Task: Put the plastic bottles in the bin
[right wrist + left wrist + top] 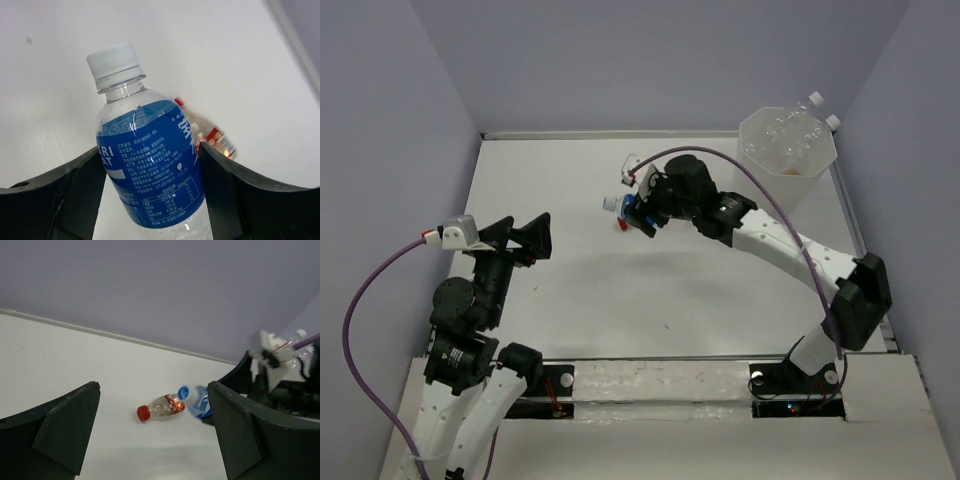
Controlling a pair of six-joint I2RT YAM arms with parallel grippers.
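Plastic bottles [800,120], at least two, stand inside the bin [760,155] at the far right corner of the bench [570,290], white caps poking above its rim. Near mid-bench a blue-label bottle [618,205] sits crosswise in the right hand [632,212], and a red-cap bottle [620,225] lies on the bench below it. The left hand [527,240] hangs well apart at the left, jaws spread wide and empty.

From the left wrist, the red-cap bottle lies on its side, cap toward this camera, well below the blue-label one.

The right wrist view shows its fingers [65,195] pressed on both sides of the blue label, white cap pointing away — a closed grip on the body. The bottle is clear of the bench. Thin-walled and seemingly empty, it should be very light, springy and rather slick. A mid-body hold will dent it, so a moderate squeeze seems wisest; the stiffer shoulder would give firmer purchase.
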